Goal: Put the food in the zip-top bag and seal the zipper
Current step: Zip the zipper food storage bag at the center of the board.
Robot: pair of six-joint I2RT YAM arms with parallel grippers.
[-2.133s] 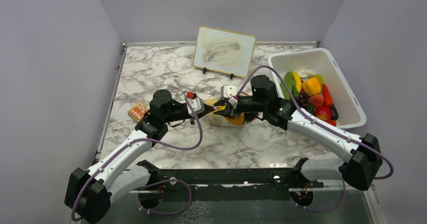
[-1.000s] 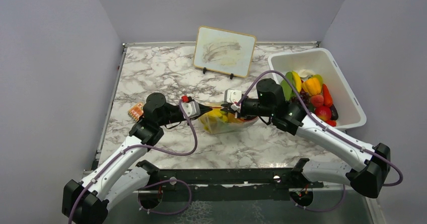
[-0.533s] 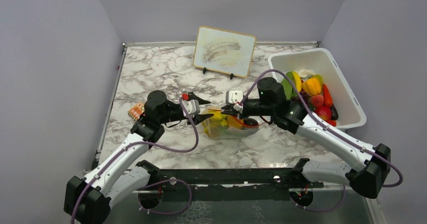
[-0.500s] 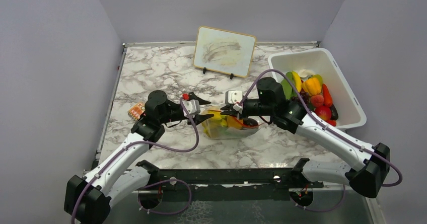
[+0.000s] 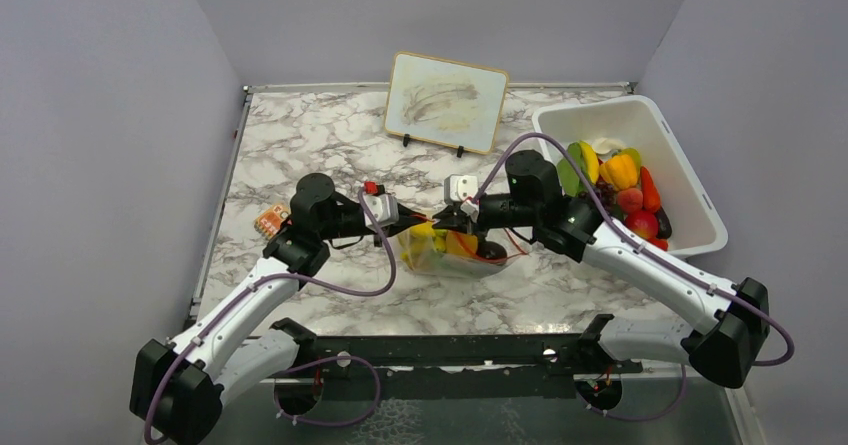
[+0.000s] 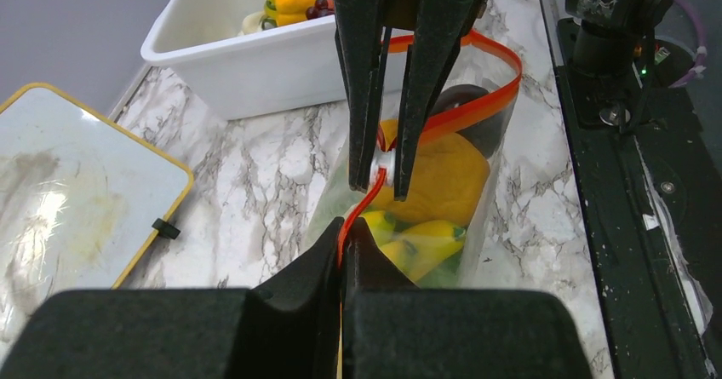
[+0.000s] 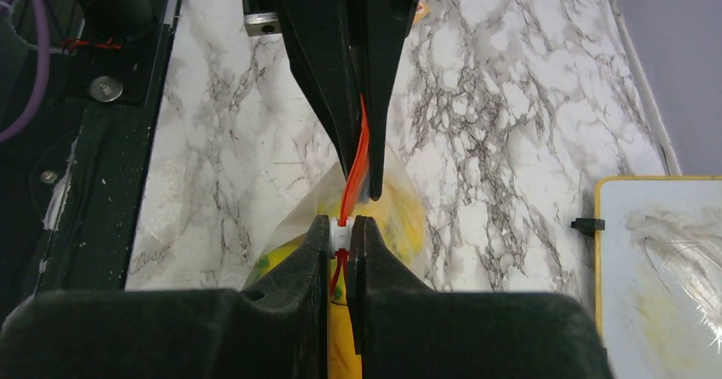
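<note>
- The zip-top bag (image 5: 440, 263) lies on the marble surface (image 5: 300, 145), in the middle between the two arms.
- The left claw (image 6: 345, 236) is squeezed tight on the zipper (image 6: 477, 111), at one end of the bag's mouth.
- The right claw (image 6: 383, 175) is squeezed tight on the small white slider on the same red strip, just beside the left one, tip to tip.
- The far part of the mouth gapes open in a loop. If the claws pull up too hard, the bag could tip and the food (image 6: 443, 179) could roll out of that gap.
- The strip is thin and smooth. I think it could slip out of a claw if the claw slides along it too fast, and then that bit would stay unzipped.
- The bag is soft and floppy, so a strong tug could stretch it or tear it.
- The other food (image 5: 622, 175) sits in the white tub (image 5: 610, 123). If the zipper gets shut now, those pieces would be left out.
- The bag looks clear and crinkly, with a red-orange strip along the top.
- Inside it I see yellow pieces (image 6: 417, 241), one fat orange piece and a dark round piece (image 6: 464, 98).
- It bulges where the food presses on its sides.
</note>
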